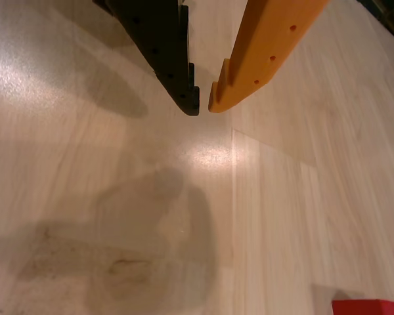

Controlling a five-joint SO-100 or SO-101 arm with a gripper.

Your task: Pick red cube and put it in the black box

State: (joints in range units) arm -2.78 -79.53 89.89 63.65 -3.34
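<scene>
Red cube (370, 306) sits at the bottom right edge of the wrist view, cut off by the frame, resting on the table (105, 170) well below and right of the gripper (204, 105). That gripper has one black finger (159, 46) and one orange finger (266, 49), both flat plastic with small holes; their tips nearly meet, a thin gap between, holding nothing. Pale wood-grain laminate, glossy, carries soft shadows. No readable writing.
</scene>
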